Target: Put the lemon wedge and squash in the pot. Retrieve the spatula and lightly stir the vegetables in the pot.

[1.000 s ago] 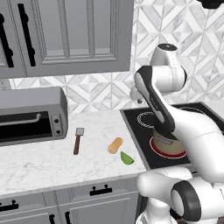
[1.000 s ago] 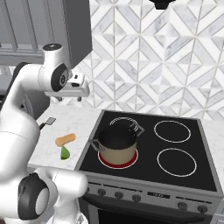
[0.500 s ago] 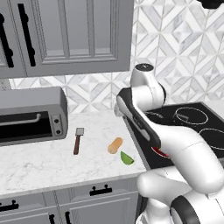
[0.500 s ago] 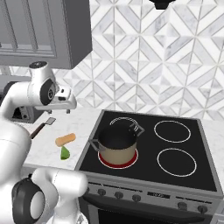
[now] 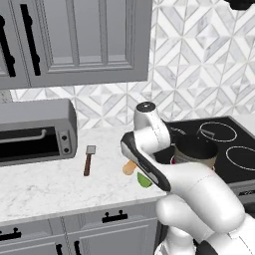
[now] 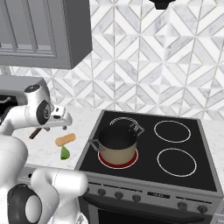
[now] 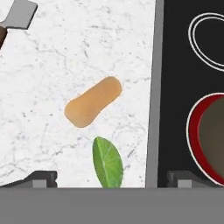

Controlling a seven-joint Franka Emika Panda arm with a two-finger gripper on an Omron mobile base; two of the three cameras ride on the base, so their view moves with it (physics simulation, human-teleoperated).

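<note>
The gripper (image 7: 111, 178) is seen from the hand view with its two dark fingertips spread wide at the lower edge, nothing held between them. Directly between the tips, on the marble counter (image 7: 52, 65), the lemon wedge (image 7: 107, 162) is found lying flat, bright green. Just above it, close but apart, the squash (image 7: 92, 102) is laid at a slant, tan-orange, thicker at its lower-left end. At the upper left corner the spatula (image 7: 17, 15) is noted, grey blade showing, handle running out of frame. To the right the black stovetop (image 7: 175, 65) is met, with the pot (image 7: 212, 135) on a glowing red burner.

In the right base view the gripper (image 6: 61, 119) is held above the counter, over the squash (image 6: 65, 139) and the lemon wedge (image 6: 64, 152); the pot (image 6: 117, 143) is set on the front left burner. In the left base view the spatula (image 5: 89, 160) is seen well left of the squash (image 5: 130, 168), near a toaster oven (image 5: 35, 130).
</note>
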